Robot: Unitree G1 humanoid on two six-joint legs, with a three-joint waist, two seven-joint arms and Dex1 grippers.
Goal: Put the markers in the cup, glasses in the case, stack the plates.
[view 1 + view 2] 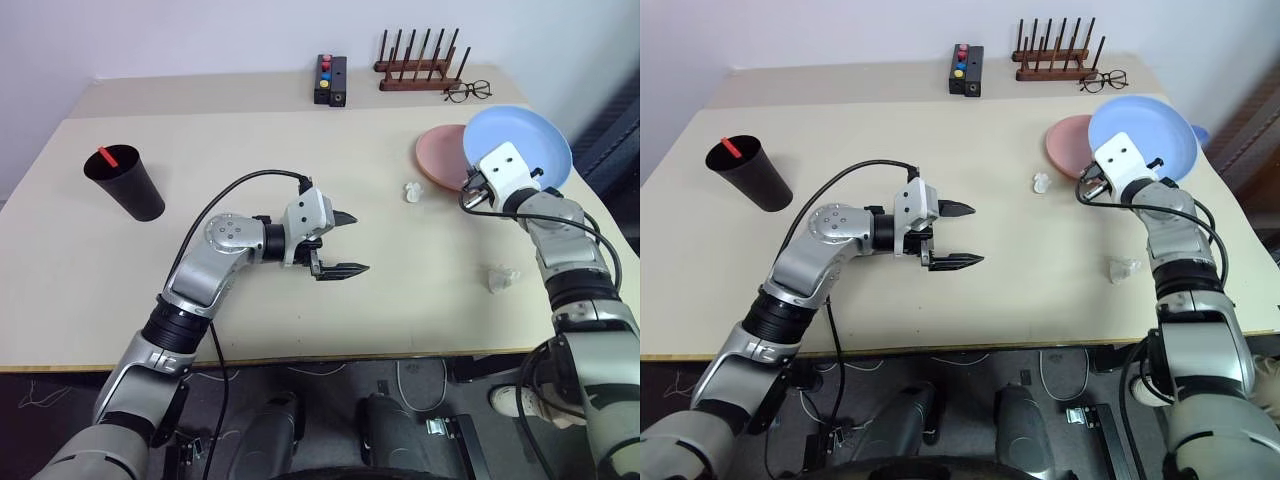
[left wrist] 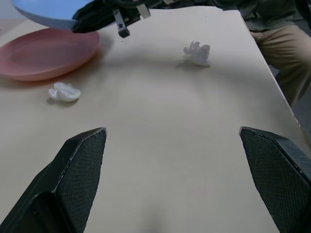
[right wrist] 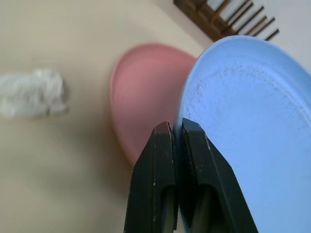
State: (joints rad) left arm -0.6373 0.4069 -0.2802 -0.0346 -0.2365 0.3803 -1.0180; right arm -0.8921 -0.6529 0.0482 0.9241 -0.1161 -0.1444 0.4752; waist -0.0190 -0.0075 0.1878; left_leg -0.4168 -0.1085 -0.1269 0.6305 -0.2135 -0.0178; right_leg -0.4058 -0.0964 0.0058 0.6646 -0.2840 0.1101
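Left tool [image 1: 340, 243] hovers over the bare middle of the counter [image 1: 300, 310], jaws spread wide, holding nothing, pointing right toward the plates. Near right, a small crumpled white scrap [image 1: 500, 278] lies on the counter; a second scrap [image 1: 412, 192] sits farther in, just left of the pink plate.

Right tool [image 3: 176, 133] is pinched tight on the near rim of the light blue plate [image 1: 525, 145], which is lifted and tilted, overlapping the right part of the salmon pink plate [image 1: 440, 155]. The pink plate lies flat on the counter at far right.

Step in hand, as I judge it: stack blue on pink. To do it well, carry the blue plate left until it is centred over the pink one, level it out, lower until the base seats inside, and only then let go. The rim grip is thin, so a quick swing could let the plate slip or pivot. Keep clear of the scrap beside the pink plate.

Far left, the black cup [image 1: 127, 183] stands upright with a red straw poking above the rim. At the far edge: a black box with red, yellow and blue buttons [image 1: 330, 78], a wooden peg rack [image 1: 420, 62], and thin wire-framed spectacles [image 1: 467, 91] just in front of it. I see no sunglasses or case.

No readable writing, brand or label anywhere.
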